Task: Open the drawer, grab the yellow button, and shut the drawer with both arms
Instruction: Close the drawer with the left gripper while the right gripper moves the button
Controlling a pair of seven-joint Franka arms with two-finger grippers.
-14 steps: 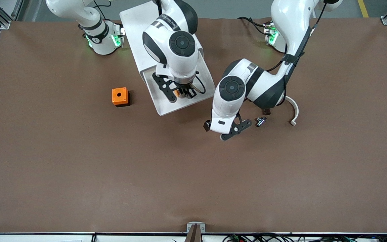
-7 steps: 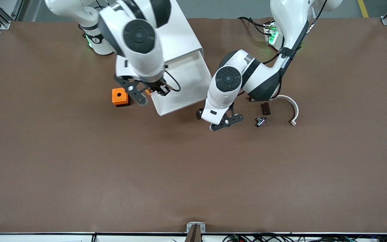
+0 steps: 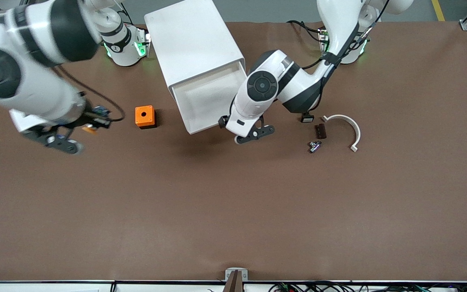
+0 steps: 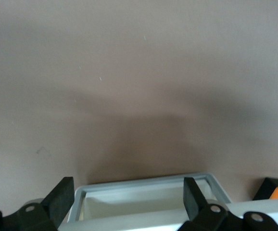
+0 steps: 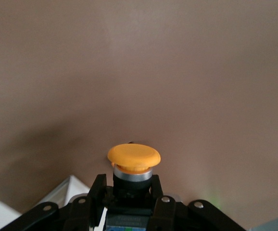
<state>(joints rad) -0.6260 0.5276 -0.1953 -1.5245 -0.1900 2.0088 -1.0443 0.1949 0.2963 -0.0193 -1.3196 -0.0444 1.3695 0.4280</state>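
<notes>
Button (image 5: 133, 166) held clenched in the right gripper (image 3: 89, 127), over the worktop (image 3: 233, 211) toward the right arm's end, near the orange box (image 3: 144, 116). Judged light, rigid, smooth-capped; best gripped on the black body beneath the orange cap, as here. Left gripper (image 3: 239, 129) spread wide, empty, at the open drawer's (image 3: 209, 105) front rim. No legible writing made out

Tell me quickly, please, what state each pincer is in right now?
Left pincer: open, empty, at the open drawer's front edge.
Right pincer: shut on the button, above bare table.
</notes>
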